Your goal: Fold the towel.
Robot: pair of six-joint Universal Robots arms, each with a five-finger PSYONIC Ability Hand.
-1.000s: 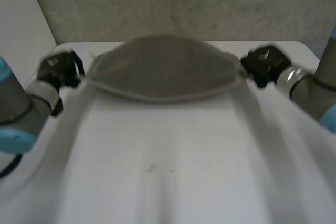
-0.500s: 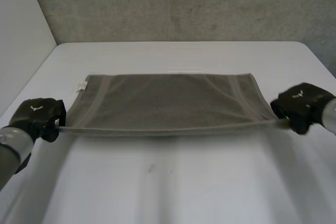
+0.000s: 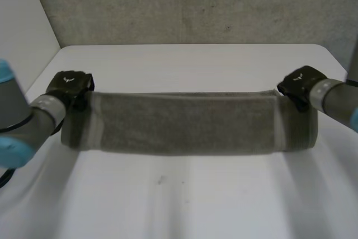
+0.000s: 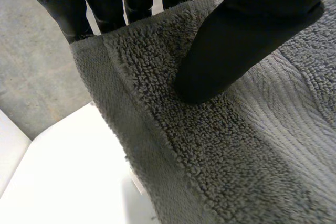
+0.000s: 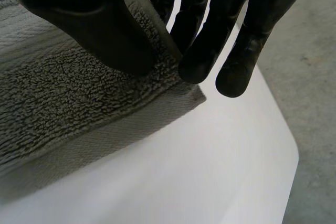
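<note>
**Q:** What does the head view show?
**A:** A grey towel (image 3: 184,124) lies as one long band across the middle of the white table (image 3: 184,200), reaching nearly from the table's left edge to its right edge. My left hand (image 3: 70,85) is at the towel's far left corner, and my right hand (image 3: 300,83) at its far right corner.

**Q:** And the left wrist view?
**A:** My left thumb (image 4: 226,56) presses the terry pile against my left fingers (image 4: 105,3) behind the hem, so that corner is clamped.

**Q:** The right wrist view?
**A:** It shows the same pinch. My right thumb (image 5: 89,19) is on top and my right fingers (image 5: 197,40) are at the hem, just beside the corner tip.

**Q:** How far along is the folding?
**A:** I judge that a lengthwise fold is being laid. I cannot tell whether the layers line up. Letting go and a crosswise fold look to be left.
</note>
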